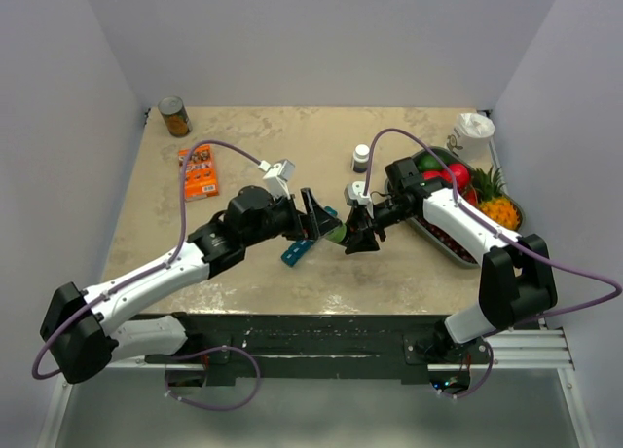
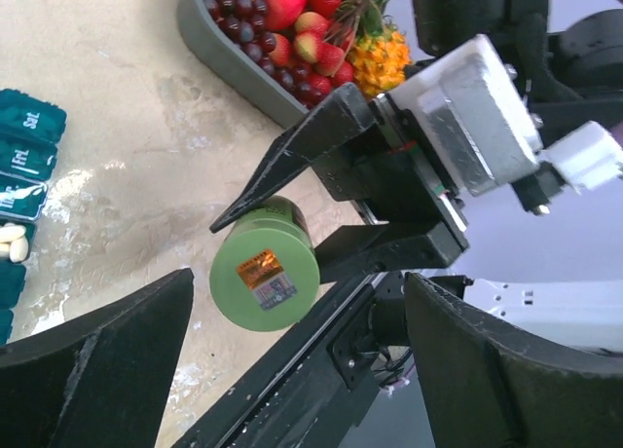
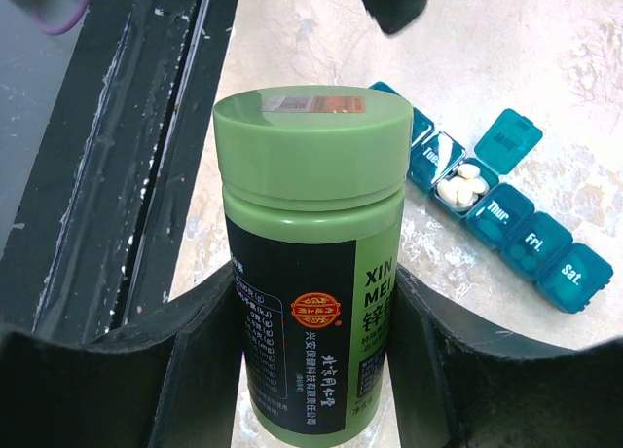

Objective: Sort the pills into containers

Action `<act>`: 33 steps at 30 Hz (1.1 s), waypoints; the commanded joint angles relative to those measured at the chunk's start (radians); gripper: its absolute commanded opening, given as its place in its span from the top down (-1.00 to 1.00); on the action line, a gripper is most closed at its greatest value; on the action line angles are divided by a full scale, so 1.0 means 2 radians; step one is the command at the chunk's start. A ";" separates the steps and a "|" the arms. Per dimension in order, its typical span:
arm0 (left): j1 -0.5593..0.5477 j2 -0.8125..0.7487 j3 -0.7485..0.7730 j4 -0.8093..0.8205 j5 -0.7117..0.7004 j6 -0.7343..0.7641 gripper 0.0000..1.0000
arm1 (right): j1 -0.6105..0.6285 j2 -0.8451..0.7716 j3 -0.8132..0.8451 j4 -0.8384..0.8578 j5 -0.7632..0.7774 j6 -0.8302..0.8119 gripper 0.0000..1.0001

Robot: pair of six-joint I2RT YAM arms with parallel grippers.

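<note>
Slippage was your main risk: the right pincer (image 3: 311,312) pinched the green bottle (image 3: 302,224) low on its body, cap on and pointed at the left pincer (image 1: 313,217), which stood spread and held nothing. Had you closed it off-centre on the cap or twisted hard, the bottle could have turned in the grip or dropped. It would then have missed the containers (image 3: 506,224), which lay on the table (image 1: 243,146) just left of it, one compartment open.
</note>
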 commanded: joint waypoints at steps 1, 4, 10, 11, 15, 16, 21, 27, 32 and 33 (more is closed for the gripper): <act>-0.009 0.027 0.028 -0.009 -0.028 -0.005 -0.78 | 0.001 -0.002 0.017 0.011 -0.024 0.005 1.00; -0.012 0.045 0.037 -0.024 -0.027 0.001 -0.68 | 0.001 -0.002 0.017 0.010 -0.024 0.005 1.00; -0.013 0.067 0.049 -0.025 -0.006 0.016 -0.16 | 0.001 -0.002 0.017 0.010 -0.024 0.004 1.00; -0.013 0.068 0.049 -0.021 -0.001 0.019 0.06 | 0.001 -0.002 0.017 0.010 -0.024 0.004 1.00; -0.013 0.069 0.036 0.009 0.049 0.093 0.79 | 0.001 -0.003 0.017 0.009 -0.025 0.003 1.00; -0.012 0.067 0.025 0.015 0.091 0.121 0.89 | 0.001 -0.003 0.017 0.009 -0.026 0.003 1.00; 0.016 0.061 -0.031 0.082 0.283 0.333 1.00 | 0.001 -0.004 0.018 0.003 -0.031 -0.004 1.00; 0.044 0.079 0.005 0.005 0.268 0.416 0.48 | 0.001 -0.005 0.018 0.000 -0.030 -0.008 1.00; 0.065 -0.026 -0.059 0.157 0.217 0.278 -0.75 | 0.001 -0.003 0.017 0.002 -0.026 -0.008 1.00; 0.067 -0.045 -0.088 0.179 0.187 0.257 -0.95 | 0.001 -0.003 0.017 0.003 -0.026 -0.008 1.00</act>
